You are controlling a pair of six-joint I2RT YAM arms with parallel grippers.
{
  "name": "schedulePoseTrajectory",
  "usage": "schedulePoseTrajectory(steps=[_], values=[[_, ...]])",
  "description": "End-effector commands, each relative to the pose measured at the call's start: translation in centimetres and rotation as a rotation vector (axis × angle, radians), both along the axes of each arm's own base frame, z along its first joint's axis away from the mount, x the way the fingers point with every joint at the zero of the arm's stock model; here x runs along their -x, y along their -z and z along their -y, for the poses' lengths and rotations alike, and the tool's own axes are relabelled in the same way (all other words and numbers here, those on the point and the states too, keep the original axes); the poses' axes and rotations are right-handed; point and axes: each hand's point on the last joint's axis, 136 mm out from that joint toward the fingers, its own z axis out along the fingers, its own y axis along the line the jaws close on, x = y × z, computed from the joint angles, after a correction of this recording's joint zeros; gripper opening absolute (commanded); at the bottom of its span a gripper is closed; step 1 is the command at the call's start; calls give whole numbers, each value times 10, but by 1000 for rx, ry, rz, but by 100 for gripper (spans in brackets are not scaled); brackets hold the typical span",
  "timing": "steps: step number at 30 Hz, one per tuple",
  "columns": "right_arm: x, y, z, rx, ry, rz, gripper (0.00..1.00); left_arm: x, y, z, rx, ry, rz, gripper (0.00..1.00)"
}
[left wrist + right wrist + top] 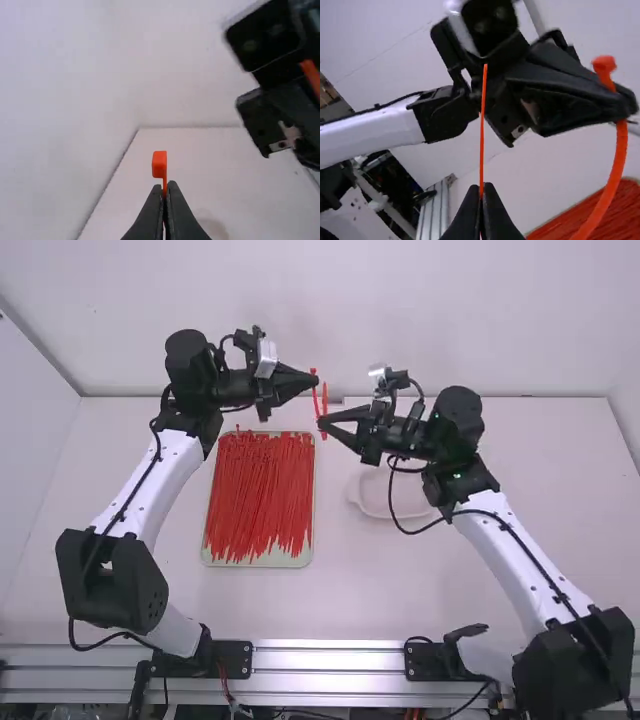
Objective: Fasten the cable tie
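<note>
A red cable tie hangs in the air between both grippers, above the far end of the tray. My left gripper is shut just below the tie's square head, which sticks up past the fingertips. From the head the strap bends round in a curve. My right gripper is shut on the thin tail, which stands straight up from its fingertips. The two grippers face each other, tips close together.
A flat tray holds a thick pile of red cable ties at the table's left middle. A pale shallow dish lies under the right arm. The back wall stands close behind both grippers.
</note>
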Motion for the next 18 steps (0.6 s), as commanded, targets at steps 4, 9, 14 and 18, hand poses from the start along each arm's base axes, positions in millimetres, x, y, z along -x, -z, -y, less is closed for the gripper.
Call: schedulePoseTrajectory(steps=[4,9,14,18], values=[[-10,7,-7,-23,-50,-119,0,15,0,2,-24,78,150,2],[-14,12,-11,-40,-90,-158,0,14,0,-2,-24,73,149,2],[-18,15,-13,-52,-97,-180,0,14,0,0,-24,73,150,2],[-18,14,-13,-54,-97,-174,0,9,2,-2,-27,42,153,2]])
